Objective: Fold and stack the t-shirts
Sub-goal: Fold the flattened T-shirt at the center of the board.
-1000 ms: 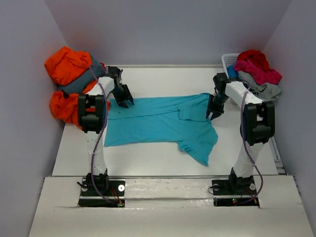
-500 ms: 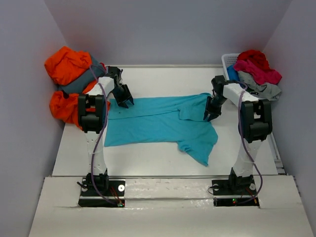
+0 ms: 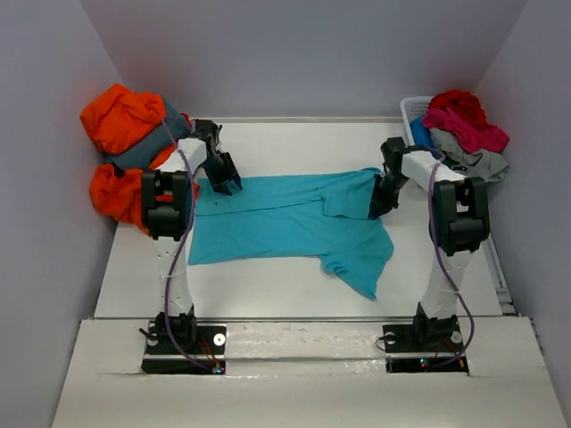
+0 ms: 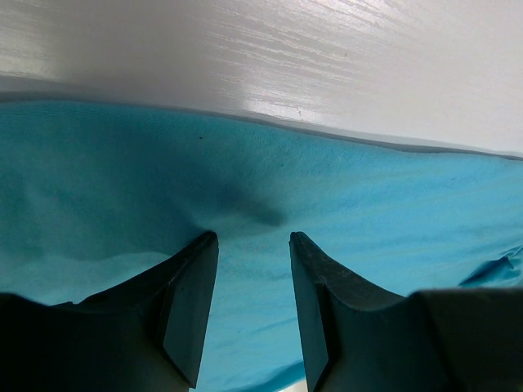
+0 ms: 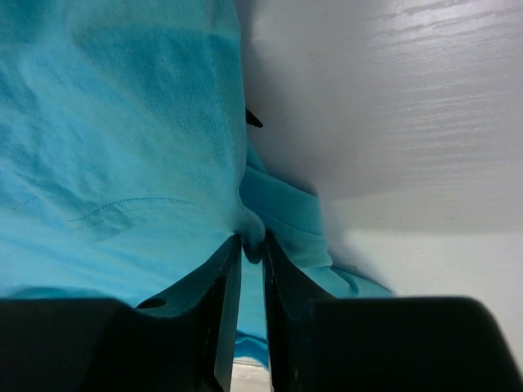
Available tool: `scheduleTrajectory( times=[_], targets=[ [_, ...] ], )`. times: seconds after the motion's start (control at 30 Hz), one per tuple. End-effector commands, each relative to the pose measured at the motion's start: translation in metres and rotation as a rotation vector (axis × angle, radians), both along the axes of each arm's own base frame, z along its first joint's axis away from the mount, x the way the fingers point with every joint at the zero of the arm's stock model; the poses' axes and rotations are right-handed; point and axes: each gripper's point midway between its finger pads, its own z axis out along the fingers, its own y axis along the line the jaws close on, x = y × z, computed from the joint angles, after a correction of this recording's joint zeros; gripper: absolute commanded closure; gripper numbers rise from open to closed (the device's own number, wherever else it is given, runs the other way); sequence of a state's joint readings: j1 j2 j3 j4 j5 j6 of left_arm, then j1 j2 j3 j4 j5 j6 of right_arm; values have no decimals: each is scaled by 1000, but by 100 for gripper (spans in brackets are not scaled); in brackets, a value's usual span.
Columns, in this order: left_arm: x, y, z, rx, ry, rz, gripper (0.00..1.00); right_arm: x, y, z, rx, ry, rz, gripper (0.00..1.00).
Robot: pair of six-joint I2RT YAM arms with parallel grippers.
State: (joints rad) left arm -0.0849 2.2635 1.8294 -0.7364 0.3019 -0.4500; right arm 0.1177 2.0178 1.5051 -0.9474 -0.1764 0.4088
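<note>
- while the turquoise t-shirt (image 3: 285, 223) lies spread flat on the table (image 3: 303, 143), both arms reach down to its far edge, one at each end.
- left fingers (image 4: 189, 302): released, with a clear gap between the tips. the tips rest on the cloth just short of its far hem.
- a small dark crease in the cloth sits just ahead of that gap; beyond the hem is bare table.
- right fingers (image 5: 222, 318): clenched on a thin fold of the turquoise t-shirt, pinched between the tips.
- most of the cloth spreads to the left of the right fingers, with bare table ahead and to their right.
- one sleeve (image 3: 361, 267) trails on the near side of the right fingers.
- orange t-shirts (image 3: 120, 120), with a slate grey t-shirt (image 3: 143, 153) between them, are heaped well to the left of the left fingers.
- white basket (image 3: 412, 109): beyond and to the right of the right fingers, piled with a red t-shirt (image 3: 457, 100), a pink t-shirt (image 3: 468, 129) and a light grey t-shirt (image 3: 477, 160).
</note>
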Motion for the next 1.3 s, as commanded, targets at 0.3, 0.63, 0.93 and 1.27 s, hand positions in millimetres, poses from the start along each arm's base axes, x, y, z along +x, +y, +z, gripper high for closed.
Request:
scheduleTrajectory(
  times=[0.3, 0.63, 0.93, 1.27],
  targets=[
    [-2, 24, 3, 131, -3, 0, 47, 42, 11, 49, 38, -144, -4, 93],
    [-30, 30, 45, 143, -74, 48, 46, 55, 15, 67, 54, -183, 11, 93],
    [-32, 22, 43, 118, -70, 19, 46, 98, 30, 128, 132, -352, 60, 93],
    [-34, 20, 27, 133, -30, -25, 46, 126, 38, 176, 142, -466, 91, 93]
  ],
)
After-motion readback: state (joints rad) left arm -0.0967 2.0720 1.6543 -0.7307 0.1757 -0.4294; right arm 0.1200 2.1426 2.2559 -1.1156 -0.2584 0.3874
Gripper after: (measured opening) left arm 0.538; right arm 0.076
